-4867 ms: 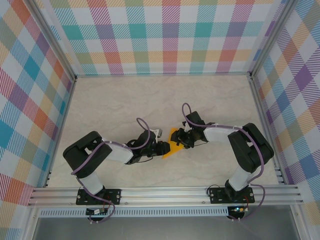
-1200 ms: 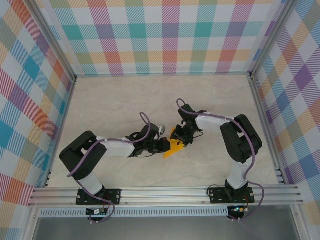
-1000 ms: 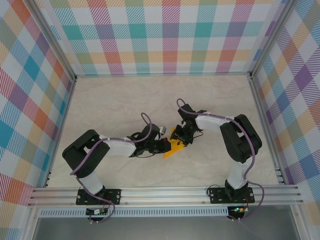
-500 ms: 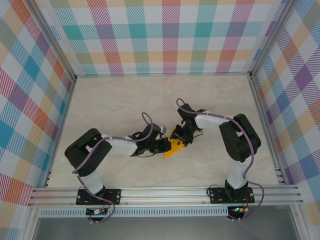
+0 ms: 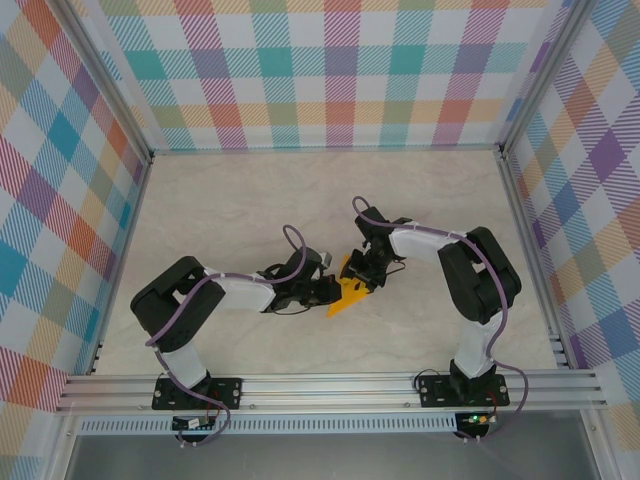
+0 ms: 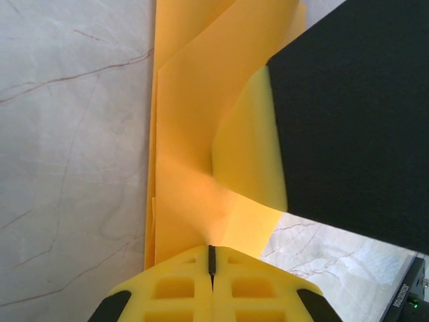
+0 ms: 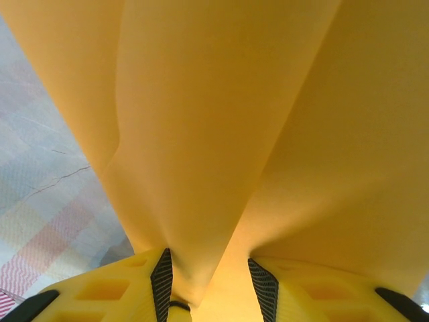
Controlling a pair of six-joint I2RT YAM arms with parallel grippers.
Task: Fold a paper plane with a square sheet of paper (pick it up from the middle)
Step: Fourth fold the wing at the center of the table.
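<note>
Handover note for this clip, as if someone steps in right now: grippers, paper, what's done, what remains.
Left gripper: jaws shut, pinching an edge of the folded orange-yellow paper.
Right gripper: jaws partly apart, with a fold of the same paper running down between its fingers.
Paper: mid-table, between the two grippers, already creased into several layers with a pointed near end.
Done: pickup and first folds.
Left: it does not yet read as a finished plane; remaining folds, then release.

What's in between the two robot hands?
The folded orange-yellow paper spans the gap in the top view, pinched by the left end effector and sitting between the partly open jaws of the right end effector.
</note>
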